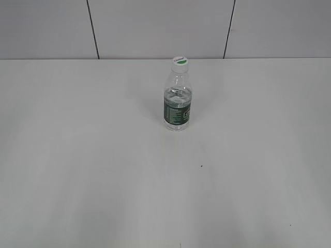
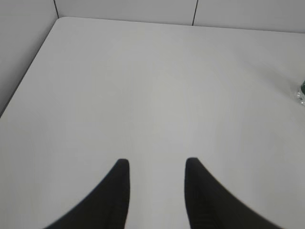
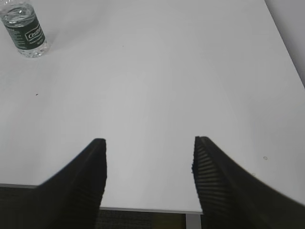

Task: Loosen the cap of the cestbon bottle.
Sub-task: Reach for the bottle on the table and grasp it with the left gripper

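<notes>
The cestbon bottle (image 1: 177,98) stands upright near the middle of the white table, clear with a dark green label band. Its white cap (image 1: 179,62) with a green patch sits on the neck. In the right wrist view the bottle (image 3: 26,29) shows at the top left, its cap cut off by the frame edge. A sliver of the bottle (image 2: 301,93) shows at the right edge of the left wrist view. My left gripper (image 2: 157,164) is open and empty over bare table. Far from the bottle, my right gripper (image 3: 148,142) is open and empty above the table's near edge. Neither arm appears in the exterior view.
The white table (image 1: 77,155) runs back to a pale panelled wall (image 1: 155,26). The table's front edge (image 3: 143,208) lies just under my right gripper, with dark floor below. A wall borders the table's left side (image 2: 24,47).
</notes>
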Robot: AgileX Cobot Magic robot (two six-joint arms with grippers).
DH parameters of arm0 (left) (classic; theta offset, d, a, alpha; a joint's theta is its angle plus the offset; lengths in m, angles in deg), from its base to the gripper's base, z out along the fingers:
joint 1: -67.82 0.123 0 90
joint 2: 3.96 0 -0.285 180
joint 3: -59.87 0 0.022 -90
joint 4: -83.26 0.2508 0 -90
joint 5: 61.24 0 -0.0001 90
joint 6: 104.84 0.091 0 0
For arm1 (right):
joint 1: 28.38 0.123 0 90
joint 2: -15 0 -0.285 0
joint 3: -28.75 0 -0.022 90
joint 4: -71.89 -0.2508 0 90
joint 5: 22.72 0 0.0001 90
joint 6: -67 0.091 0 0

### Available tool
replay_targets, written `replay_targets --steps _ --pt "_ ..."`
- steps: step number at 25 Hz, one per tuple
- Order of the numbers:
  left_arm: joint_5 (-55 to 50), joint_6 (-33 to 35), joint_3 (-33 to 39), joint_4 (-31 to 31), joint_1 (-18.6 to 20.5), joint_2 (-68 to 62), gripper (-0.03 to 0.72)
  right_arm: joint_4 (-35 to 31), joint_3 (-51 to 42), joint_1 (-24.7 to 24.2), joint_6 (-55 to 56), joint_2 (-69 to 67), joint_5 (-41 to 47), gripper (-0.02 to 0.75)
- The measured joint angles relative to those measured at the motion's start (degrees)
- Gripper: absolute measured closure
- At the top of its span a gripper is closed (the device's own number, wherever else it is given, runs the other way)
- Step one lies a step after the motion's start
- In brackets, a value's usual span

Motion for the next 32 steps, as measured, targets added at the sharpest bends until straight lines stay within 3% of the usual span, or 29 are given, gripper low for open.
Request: replay_targets --steps 32 --pt "0.0 0.0 0.0 0.1 0.0 0.0 0.442 0.0 0.0 0.0 0.0 0.0 0.0 0.295"
